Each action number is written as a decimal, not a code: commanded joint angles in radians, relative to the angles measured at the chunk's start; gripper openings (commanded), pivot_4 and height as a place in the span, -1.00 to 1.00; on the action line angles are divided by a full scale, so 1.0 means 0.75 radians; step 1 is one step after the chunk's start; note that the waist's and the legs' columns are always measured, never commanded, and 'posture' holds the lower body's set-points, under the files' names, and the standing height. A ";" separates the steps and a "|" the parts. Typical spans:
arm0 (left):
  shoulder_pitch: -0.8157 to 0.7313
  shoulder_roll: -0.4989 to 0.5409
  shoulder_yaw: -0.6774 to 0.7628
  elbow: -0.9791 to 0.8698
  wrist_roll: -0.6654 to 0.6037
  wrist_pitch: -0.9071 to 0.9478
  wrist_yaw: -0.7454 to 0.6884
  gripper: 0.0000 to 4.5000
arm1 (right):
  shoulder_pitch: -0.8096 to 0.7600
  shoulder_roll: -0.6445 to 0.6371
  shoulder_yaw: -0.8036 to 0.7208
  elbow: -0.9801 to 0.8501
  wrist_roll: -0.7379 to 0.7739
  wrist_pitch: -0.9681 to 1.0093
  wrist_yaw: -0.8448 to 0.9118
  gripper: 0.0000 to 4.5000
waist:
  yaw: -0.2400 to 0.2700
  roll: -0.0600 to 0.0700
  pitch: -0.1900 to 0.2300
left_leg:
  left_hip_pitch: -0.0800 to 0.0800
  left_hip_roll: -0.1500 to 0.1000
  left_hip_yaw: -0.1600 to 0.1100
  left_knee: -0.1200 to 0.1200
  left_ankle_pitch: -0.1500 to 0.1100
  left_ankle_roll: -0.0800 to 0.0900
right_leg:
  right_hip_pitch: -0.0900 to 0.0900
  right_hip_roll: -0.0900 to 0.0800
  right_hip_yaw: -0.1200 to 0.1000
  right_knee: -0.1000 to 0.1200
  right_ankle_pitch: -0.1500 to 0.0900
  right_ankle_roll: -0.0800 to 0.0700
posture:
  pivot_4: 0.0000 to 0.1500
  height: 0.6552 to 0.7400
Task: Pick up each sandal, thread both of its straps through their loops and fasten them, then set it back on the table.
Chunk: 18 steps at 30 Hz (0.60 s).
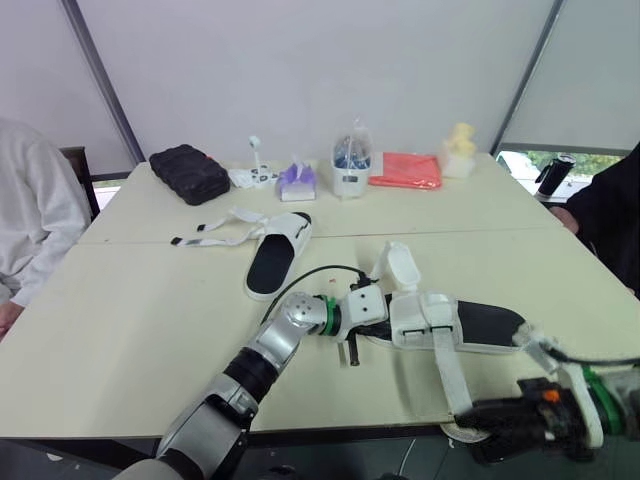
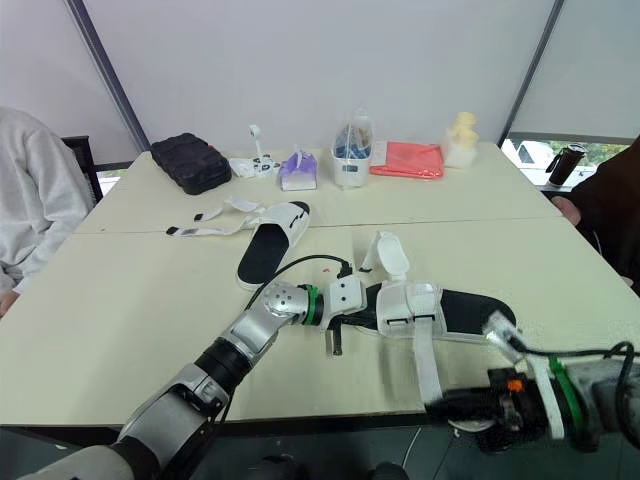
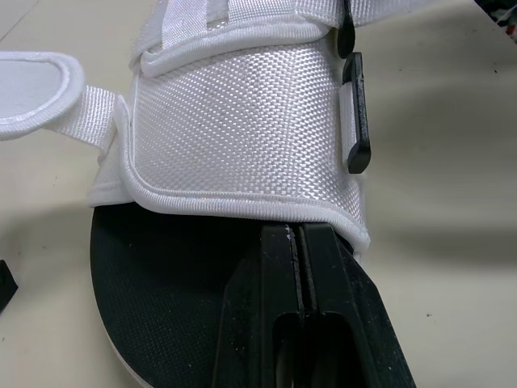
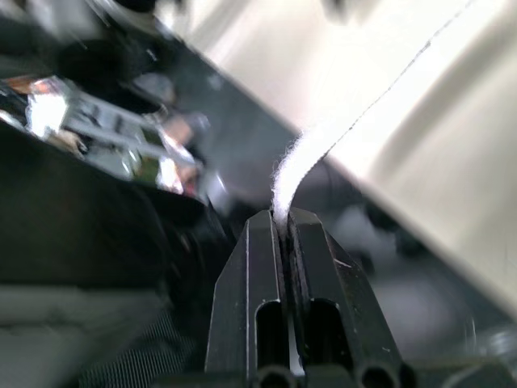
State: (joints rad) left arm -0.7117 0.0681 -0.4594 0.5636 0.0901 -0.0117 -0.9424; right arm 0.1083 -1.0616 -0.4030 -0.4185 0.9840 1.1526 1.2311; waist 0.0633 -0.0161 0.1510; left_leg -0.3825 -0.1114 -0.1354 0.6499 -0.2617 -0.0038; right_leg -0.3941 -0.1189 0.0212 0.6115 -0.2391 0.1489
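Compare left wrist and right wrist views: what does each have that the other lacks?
Left wrist: left pincer shut on the sandal at its black sole, with the white woven upper and a black loop close up. Right wrist: right pincer shut on a thin white strap off the table edge, with dark shapes beyond. Both: a closed pincer, white sandal webbing, pale table top.

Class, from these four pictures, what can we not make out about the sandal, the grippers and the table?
1. Left wrist view: whether the left gripper pinches the near sandal; its tips end under the hem of the white upper.
2. Right wrist view: where the strap in the right gripper leads; it blurs away, as does everything behind.
3. Head views: what the clear bag holds; too small.
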 commanded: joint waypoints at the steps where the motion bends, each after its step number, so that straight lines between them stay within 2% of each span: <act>1: 0.041 0.025 -0.078 0.135 0.098 0.042 -0.002 -1.00 | -0.215 0.064 -0.055 0.108 0.196 0.077 -0.103 -0.98 | 0.000 -0.001 0.000 | 0.001 0.000 0.000 0.000 0.000 0.000 | 0.001 0.000 0.000 0.000 0.000 0.000 | 1.00 1.00; 6: 0.038 0.022 -0.077 0.132 0.101 0.037 -0.003 -1.00 | -0.524 0.224 0.021 0.361 0.236 0.158 -0.312 -0.98 | 0.001 0.000 -0.003 | 0.000 0.000 -0.001 0.000 0.000 0.000 | 0.000 0.000 0.000 -0.001 0.000 -0.001 | 1.00 1.00; 16: 0.056 0.047 -0.057 0.094 0.097 0.050 0.007 -1.00 | -0.750 0.395 0.016 0.711 0.135 0.116 -0.532 -0.98 | -0.003 0.003 -0.006 | -0.004 0.000 -0.001 -0.001 0.000 0.000 | -0.005 0.000 0.000 -0.001 0.001 -0.002 | 1.00 1.00; 17: 0.056 0.048 -0.056 0.093 0.096 0.051 0.008 -1.00 | -0.765 0.406 0.006 0.736 0.134 0.114 -0.544 -0.70 | -0.004 0.004 -0.006 | -0.004 -0.001 -0.001 -0.001 0.000 0.000 | -0.004 0.000 0.000 -0.001 0.001 -0.002 | 1.00 1.00; 18: 0.056 0.049 -0.053 0.093 0.094 0.051 0.009 -1.00 | -0.771 0.407 0.008 0.745 0.120 0.105 -0.550 -0.57 | -0.005 0.005 -0.007 | -0.004 -0.001 -0.001 -0.001 0.000 0.000 | -0.004 0.000 0.000 -0.001 0.001 -0.002 | 1.00 1.00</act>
State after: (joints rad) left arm -0.7107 0.0699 -0.4594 0.5615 0.0970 -0.0268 -0.9434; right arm -0.4505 -0.7523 -0.3635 0.1366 1.0804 1.2528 0.8288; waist 0.0599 -0.0123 0.1460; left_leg -0.3852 -0.1118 -0.1359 0.6493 -0.2616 -0.0036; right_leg -0.3975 -0.1189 0.0214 0.6111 -0.2384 0.1477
